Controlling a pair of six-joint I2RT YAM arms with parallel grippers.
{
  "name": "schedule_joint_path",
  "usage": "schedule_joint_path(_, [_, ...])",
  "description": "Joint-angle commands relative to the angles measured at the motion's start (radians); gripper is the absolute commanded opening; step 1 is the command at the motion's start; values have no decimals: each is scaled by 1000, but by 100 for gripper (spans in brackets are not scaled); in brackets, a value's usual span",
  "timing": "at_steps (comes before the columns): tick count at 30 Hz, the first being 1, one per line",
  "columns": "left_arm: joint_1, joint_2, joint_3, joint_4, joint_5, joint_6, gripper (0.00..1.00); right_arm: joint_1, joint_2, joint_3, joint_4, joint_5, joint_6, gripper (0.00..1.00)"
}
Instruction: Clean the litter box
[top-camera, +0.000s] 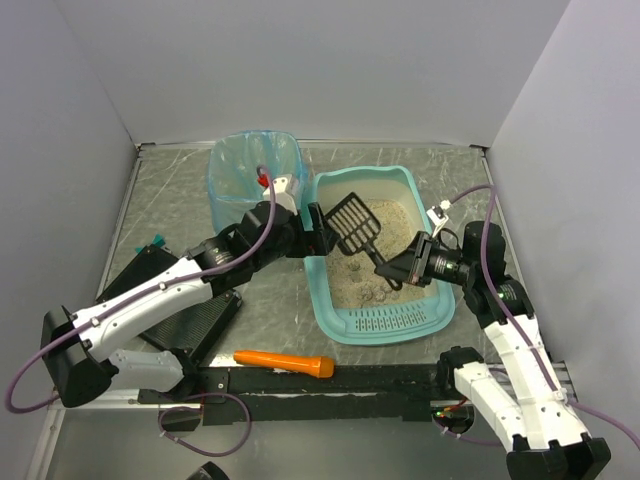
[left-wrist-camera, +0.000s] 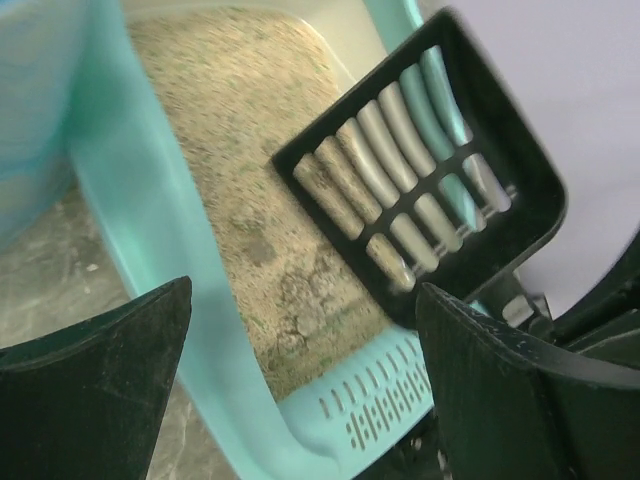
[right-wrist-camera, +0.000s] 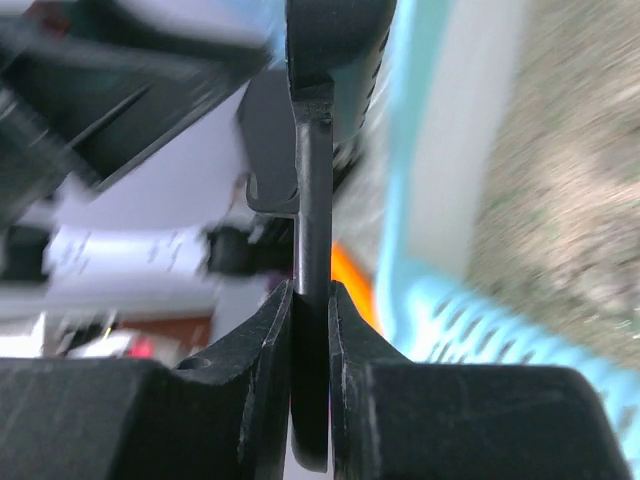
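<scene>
The light teal litter box (top-camera: 432, 285) sits mid-table with beige litter (top-camera: 392, 215) and some clumps (top-camera: 366, 291) near its slotted lip (top-camera: 388, 320). My right gripper (top-camera: 397, 272) is shut on the handle of a black slotted scoop (top-camera: 352, 222), held tilted above the litter. In the right wrist view my right gripper (right-wrist-camera: 311, 296) pinches the thin handle (right-wrist-camera: 311, 200). My left gripper (top-camera: 318, 240) is open at the box's left wall. In the left wrist view it (left-wrist-camera: 300, 300) has a finger on each side of that wall (left-wrist-camera: 170, 250), and the scoop (left-wrist-camera: 420, 170) looks empty.
A blue-bagged waste bin (top-camera: 255, 175) stands just left of the box, behind my left arm. A flat black case (top-camera: 185, 310) lies at the left under that arm. An orange tool (top-camera: 285, 362) lies near the front edge. Grey walls enclose the table.
</scene>
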Motion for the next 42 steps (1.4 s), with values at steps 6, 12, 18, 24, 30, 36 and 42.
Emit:
schedule_joint_path(6, [26, -73, -21, 127, 135, 88, 98, -17, -42, -17, -18, -304, -37, 0])
schedule_joint_path(12, [104, -83, -90, 159, 262, 83, 88, -21, -9, -21, -49, -401, -85, 0])
schedule_joint_path(18, [115, -119, -146, 257, 390, 105, 77, -27, 4, 16, -120, -390, -152, 0])
schedule_joint_path(24, [133, -102, -153, 259, 484, 117, 50, -32, 29, 58, -148, -381, -184, 0])
schedule_joint_path(30, [150, -126, -189, 308, 499, 91, 3, -36, 32, 88, -171, -340, -212, 17])
schedule_joint_path(36, [185, -160, -245, 373, 479, -27, 1, -43, -54, 81, -55, -108, -98, 70])
schedule_joint_path(42, [194, -189, -300, 458, 430, -148, 1, -43, -141, -2, 82, 72, 114, 100])
